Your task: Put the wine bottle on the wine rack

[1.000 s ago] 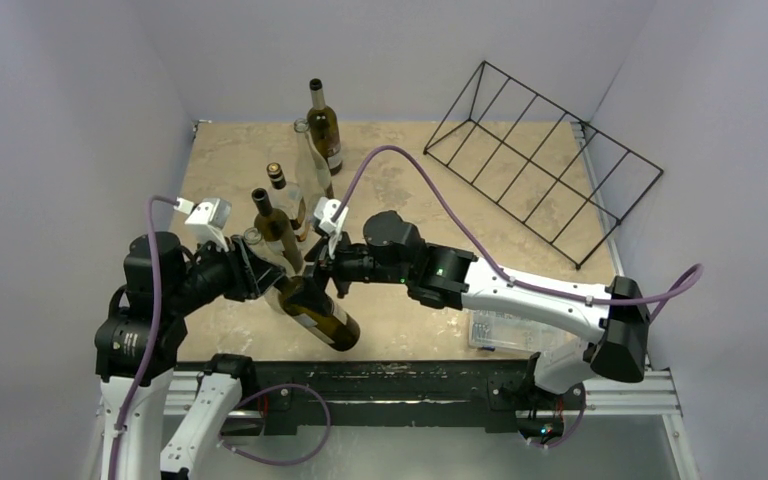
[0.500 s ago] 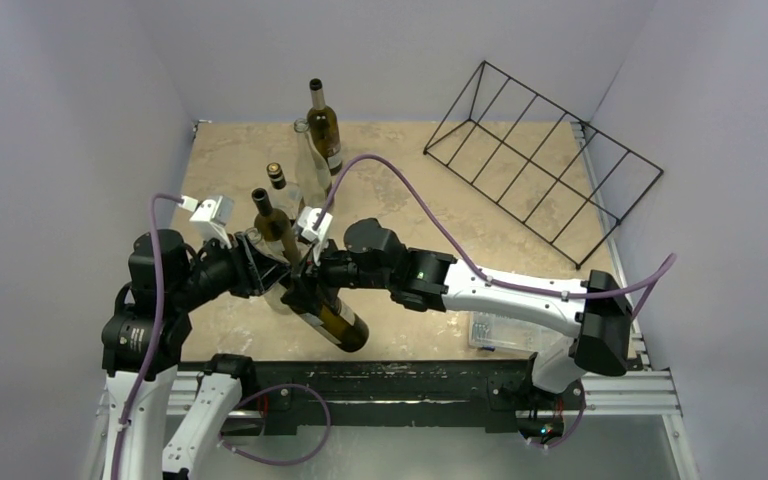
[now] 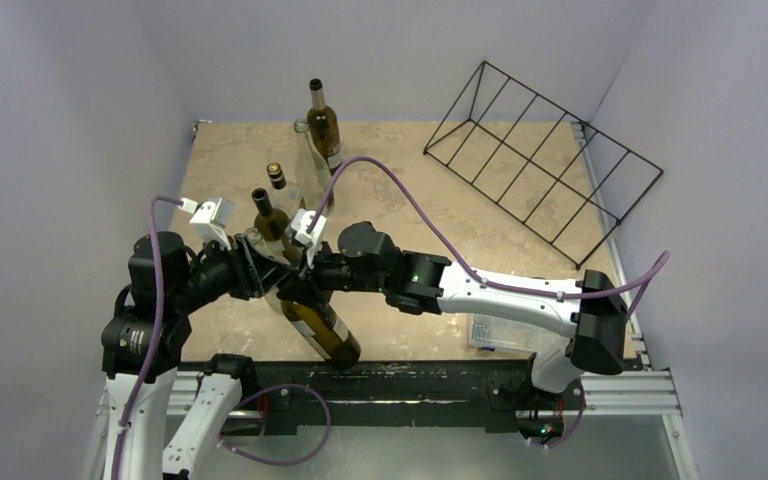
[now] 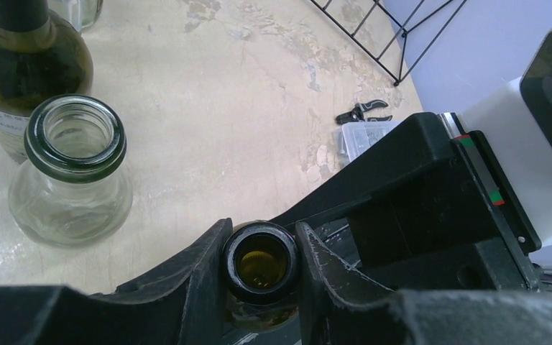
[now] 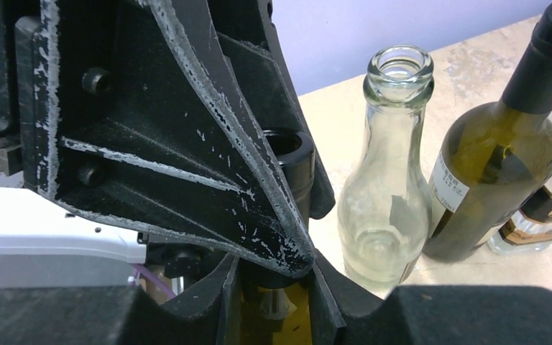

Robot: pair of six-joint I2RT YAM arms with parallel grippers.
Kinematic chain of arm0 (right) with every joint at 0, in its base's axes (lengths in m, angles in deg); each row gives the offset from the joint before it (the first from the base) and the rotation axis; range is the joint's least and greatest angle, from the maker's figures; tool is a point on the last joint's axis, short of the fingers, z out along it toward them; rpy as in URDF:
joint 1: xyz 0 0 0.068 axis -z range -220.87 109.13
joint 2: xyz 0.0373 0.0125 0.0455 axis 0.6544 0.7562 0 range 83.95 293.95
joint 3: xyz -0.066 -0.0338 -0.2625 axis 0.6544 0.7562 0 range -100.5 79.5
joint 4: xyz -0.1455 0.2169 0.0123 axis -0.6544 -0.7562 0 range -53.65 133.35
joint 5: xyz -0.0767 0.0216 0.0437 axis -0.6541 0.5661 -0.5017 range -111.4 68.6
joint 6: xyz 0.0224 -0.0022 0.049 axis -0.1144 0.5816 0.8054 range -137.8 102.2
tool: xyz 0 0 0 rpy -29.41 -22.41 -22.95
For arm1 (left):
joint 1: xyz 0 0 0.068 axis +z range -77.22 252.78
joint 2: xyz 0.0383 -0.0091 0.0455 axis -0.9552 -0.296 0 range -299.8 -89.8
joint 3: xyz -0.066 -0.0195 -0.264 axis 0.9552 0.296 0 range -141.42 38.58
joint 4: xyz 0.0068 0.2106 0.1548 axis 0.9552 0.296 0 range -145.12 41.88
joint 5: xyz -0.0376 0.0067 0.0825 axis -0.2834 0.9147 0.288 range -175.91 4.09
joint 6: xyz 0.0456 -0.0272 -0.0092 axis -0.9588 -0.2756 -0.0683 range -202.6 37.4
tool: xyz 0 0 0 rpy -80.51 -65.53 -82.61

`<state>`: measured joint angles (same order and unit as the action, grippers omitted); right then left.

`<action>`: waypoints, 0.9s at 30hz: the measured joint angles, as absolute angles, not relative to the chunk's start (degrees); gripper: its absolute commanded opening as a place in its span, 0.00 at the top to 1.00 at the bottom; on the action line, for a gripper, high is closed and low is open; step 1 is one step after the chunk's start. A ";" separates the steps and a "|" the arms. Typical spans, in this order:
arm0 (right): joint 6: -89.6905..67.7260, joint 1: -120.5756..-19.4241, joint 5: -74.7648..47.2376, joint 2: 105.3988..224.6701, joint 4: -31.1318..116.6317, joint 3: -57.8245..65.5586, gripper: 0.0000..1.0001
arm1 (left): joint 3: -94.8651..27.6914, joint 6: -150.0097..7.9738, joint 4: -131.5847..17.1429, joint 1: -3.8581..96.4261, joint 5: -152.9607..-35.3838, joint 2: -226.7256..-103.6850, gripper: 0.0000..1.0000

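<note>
Two grippers clasp one dark wine bottle, held tilted above the near edge of the table. The left gripper pinches the neck just under the open mouth. The right gripper clamps the neck lower down, close beside it. Several upright bottles stand just behind. The wine rack sits at the far right corner, well apart.
</note>
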<state>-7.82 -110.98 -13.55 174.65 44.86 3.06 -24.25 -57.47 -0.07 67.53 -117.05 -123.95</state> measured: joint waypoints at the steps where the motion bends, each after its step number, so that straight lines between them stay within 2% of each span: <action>1: -7.62 -111.04 -13.74 174.65 44.89 3.06 1.00 | -24.18 -57.47 -0.11 67.53 -117.07 -123.93 1.00; 3: -7.71 -111.07 -14.25 174.65 45.04 3.06 1.00 | -24.09 -57.45 -0.49 67.53 -116.94 -123.91 0.89; 5: -7.54 -111.07 -14.40 174.65 45.30 3.10 1.00 | -24.07 -57.45 -0.73 67.53 -116.83 -123.91 0.68; 7: -7.27 -111.07 -14.40 174.65 45.96 3.47 1.00 | -24.07 -57.45 -0.70 67.53 -116.63 -123.91 0.52; 10: -6.29 -110.94 -15.06 174.52 46.46 4.70 1.00 | -24.09 -56.60 -1.45 67.53 -116.61 -123.84 0.36; 12: -5.83 -110.78 -16.04 174.52 46.35 6.05 1.00 | -24.33 -56.38 -1.97 67.53 -116.72 -123.75 0.29; 16: -5.15 -110.50 -17.39 174.52 46.37 8.74 1.00 | -25.01 -56.16 -2.21 67.53 -116.78 -123.80 0.22; 27: -1.90 -106.43 -20.02 168.53 45.87 12.78 1.00 | -26.06 -56.71 -2.21 67.53 -115.56 -123.80 0.20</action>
<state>-1.90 -106.43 -20.02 168.53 45.87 12.78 -26.06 -56.71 -2.21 67.53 -115.56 -123.80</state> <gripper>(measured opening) 0.348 0.794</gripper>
